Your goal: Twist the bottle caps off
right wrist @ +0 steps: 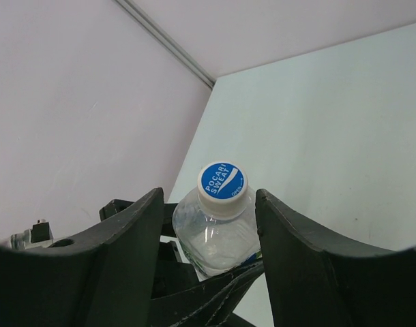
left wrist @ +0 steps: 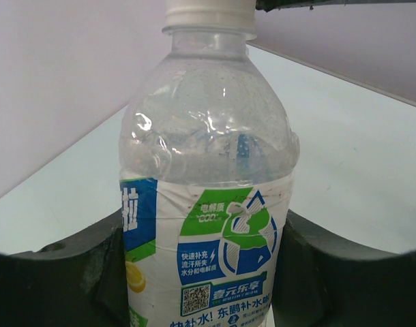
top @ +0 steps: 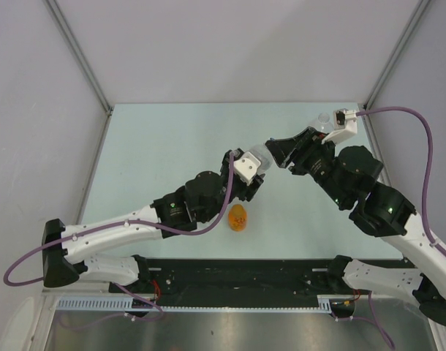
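- Right claw (right wrist: 208, 199) hangs wide open, its fingers (right wrist: 126, 259) either side of the blue-topped cap (right wrist: 224, 180), gripping nothing.
- Left claw (left wrist: 204, 272) is clamped round the blue-labelled bottle (left wrist: 208, 136), holding it near the centre of the table (top: 135, 146).
- Progress, as I judge it: the cap sits on the neck, so no unscrewing shows here and the twist is the step in hand.
- Small orange bottle (top: 238, 217) lies at 6 o'clock of the held one, apart from both claws. Whether its cap is on cannot be told.
- Another bottle is partly in sight by the right claw, and nothing seems to block the cap.
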Tool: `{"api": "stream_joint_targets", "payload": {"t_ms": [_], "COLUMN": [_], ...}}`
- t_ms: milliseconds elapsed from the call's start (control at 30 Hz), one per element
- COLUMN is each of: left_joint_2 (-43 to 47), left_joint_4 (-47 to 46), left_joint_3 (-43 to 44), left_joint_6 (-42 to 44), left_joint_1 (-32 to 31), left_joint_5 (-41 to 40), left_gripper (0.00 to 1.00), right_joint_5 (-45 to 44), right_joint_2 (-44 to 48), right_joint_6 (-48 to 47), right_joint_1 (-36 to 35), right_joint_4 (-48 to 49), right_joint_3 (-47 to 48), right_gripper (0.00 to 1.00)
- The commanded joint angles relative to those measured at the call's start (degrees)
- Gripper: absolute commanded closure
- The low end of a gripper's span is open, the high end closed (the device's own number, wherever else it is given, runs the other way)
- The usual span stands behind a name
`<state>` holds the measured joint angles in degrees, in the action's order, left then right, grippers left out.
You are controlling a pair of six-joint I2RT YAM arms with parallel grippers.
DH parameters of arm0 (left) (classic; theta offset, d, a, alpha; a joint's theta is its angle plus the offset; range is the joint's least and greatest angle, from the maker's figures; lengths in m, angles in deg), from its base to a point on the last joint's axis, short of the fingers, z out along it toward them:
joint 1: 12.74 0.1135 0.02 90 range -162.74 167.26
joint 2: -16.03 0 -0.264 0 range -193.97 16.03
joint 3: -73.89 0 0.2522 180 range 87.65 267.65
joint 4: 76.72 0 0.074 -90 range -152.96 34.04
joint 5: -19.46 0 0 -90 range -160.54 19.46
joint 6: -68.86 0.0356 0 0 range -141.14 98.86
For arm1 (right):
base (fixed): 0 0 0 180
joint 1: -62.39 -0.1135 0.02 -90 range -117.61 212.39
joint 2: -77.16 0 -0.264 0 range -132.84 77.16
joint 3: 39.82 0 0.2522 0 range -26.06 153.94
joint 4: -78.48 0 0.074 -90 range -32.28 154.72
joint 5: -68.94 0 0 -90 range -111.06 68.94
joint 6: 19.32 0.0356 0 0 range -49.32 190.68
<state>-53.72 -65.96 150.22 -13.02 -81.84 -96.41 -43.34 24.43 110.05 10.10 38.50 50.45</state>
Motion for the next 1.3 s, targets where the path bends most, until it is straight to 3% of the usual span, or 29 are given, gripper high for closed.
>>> {"api": "stream_joint_targets", "payload": {"t_ms": [0,400,500,767,800,933,1033,1067,1267], "left_joint_2": [1.38,2.17,2.34,2.69,2.87,6.2,7.79,8.32,9.55], "left_joint_4": [-2.71,-2.97,-2.97,-3.23,-3.23,-3.76,-0.97,0.09,2.04], "left_joint_3": [0.8,0.01,-0.16,-0.6,-0.69,-2.18,-1.31,-0.7,2.03], "left_joint_6": [1.2,1.28,1.28,1.11,0.85,0.67,-0.38,-1.17,-11.0], "left_joint_1": [-0.6,-1.3,-1.39,-1.48,-1.48,-1.39,-0.07,0.71,8.18], "left_joint_5": [-1.55,-1.29,-1.2,-0.76,-0.5,8.43,23.28,32.45,57.83], "left_gripper": [1.0,1.0,1.0,1.0,1.0,1.0,1.0,1.0,1.0], "right_joint_5": [-2.33,-2.77,-2.94,-3.47,-3.56,0.38,6.08,7.76,26.3], "right_joint_2": [-0.27,-1.85,-1.94,-0.45,-0.27,1.83,3.86,4.3,7.64], "right_joint_6": [-0.44,-1.58,-1.58,-3.34,-3.78,-8.69,-14.23,-16.67,-24.07], "right_joint_1": [-0.27,-0.27,-0.27,-0.27,-0.35,-0.27,-0.18,-0.09,0.09], "right_joint_4": [1.78,2.57,2.66,3.63,3.89,6.7,9.69,10.48,13.55], "right_joint_3": [0.22,0.04,-0.22,-2.06,-2.33,-4.26,-5.4,-5.58,-6.81], "right_gripper": [0.4,0.42,0.47,0.84,0.98,1.0,1.0,1.0,1.0]}}
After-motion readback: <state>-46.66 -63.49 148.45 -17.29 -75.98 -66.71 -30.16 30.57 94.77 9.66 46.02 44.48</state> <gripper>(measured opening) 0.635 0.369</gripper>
